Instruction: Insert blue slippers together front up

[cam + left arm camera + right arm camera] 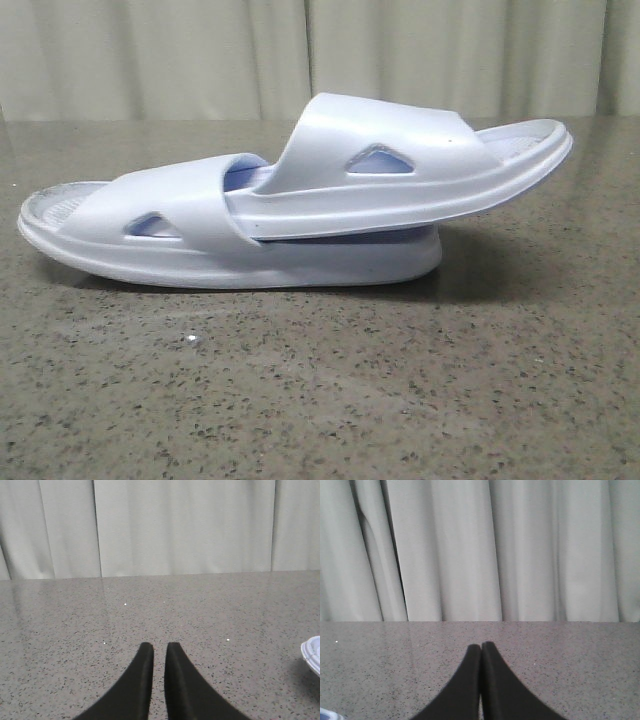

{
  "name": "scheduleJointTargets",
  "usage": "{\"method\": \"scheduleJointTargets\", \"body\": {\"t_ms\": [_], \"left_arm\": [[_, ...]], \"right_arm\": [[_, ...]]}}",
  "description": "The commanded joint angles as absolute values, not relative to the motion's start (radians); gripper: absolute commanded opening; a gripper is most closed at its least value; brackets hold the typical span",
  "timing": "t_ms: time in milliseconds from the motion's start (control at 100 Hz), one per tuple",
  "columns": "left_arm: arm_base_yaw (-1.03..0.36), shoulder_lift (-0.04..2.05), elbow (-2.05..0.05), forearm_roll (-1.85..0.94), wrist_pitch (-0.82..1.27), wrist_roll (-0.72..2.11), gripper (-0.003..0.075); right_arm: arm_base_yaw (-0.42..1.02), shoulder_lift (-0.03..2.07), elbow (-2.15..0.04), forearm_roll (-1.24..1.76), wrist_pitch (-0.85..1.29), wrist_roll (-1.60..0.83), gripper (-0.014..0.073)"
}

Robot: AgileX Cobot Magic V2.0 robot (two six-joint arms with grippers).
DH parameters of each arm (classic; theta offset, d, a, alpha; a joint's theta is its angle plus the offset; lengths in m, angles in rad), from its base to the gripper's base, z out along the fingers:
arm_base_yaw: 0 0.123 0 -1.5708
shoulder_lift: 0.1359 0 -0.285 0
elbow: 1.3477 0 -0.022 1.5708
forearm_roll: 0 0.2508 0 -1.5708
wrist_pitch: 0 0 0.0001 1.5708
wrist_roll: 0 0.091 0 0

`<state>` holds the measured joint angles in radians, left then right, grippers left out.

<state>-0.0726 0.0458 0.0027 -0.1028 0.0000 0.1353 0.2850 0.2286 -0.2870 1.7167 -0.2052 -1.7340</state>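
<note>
The two blue slippers lie nested at the middle of the table in the front view, both sole down. The lower slipper point(180, 225) rests flat. The upper slipper point(420, 165) lies tilted on the lower one's footbed, its left end tucked under the lower one's strap and its right end raised off the table. Neither gripper shows in the front view. My left gripper point(159, 647) holds nothing, with only a thin gap between its fingers, and a slipper's edge point(312, 652) sits off to its side. My right gripper point(481, 646) is shut and empty, with a sliver of a slipper point(326, 714) at the frame's corner.
The grey speckled table point(320, 400) stretches around the slippers. A pale pleated curtain point(200, 50) hangs behind its far edge.
</note>
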Motion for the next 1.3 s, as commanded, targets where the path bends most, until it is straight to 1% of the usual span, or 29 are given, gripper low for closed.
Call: {"method": "scheduleJointTargets", "body": {"t_ms": [0, 960, 1130, 1210, 1290], "left_arm": [[-0.082, 0.056, 0.011, -0.103, -0.083, 0.124, 0.0016], [-0.082, 0.056, 0.011, -0.103, -0.083, 0.124, 0.0016], [-0.082, 0.056, 0.011, -0.103, -0.083, 0.124, 0.0016], [-0.082, 0.056, 0.011, -0.103, -0.083, 0.124, 0.0016], [-0.082, 0.056, 0.011, -0.103, -0.083, 0.124, 0.0016]], "right_arm": [[0.283, 0.236, -0.312, 1.693, -0.196, -1.746, -0.0107], [0.283, 0.236, -0.312, 1.696, -0.207, -1.746, -0.0107], [0.283, 0.236, -0.312, 1.695, -0.182, -1.744, -0.0107], [0.283, 0.236, -0.312, 1.603, -0.171, -1.663, -0.0107], [0.283, 0.236, -0.306, 1.389, -0.171, -1.43, -0.0107]]}}
